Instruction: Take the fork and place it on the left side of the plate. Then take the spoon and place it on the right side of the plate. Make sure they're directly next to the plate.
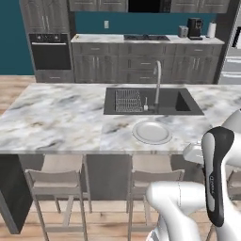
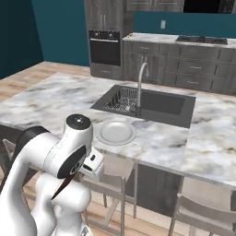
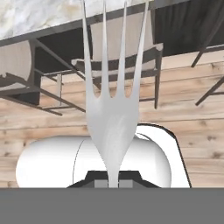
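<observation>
Fingers point(image 3: 101, 184) pinch the slim, stiff fork point(image 3: 111, 118) at its neck, a light load likely prone to swivelling, the plate point(image 1: 151, 132) waiting on the counter point(image 1: 61, 113).

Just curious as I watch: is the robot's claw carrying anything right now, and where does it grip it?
Yes, the fork, pinched at its neck just below the tines.

Cam setup: two base views, one hand view.
Both base cams sit behind the arm, left and right, looking forward-down; they share bench point(image 1: 56, 117), sink point(image 1: 153, 101) and plate point(image 1: 151, 132). Hand cam is close up, facing stools point(image 3: 131, 57) and floor point(image 3: 52, 118).
</observation>
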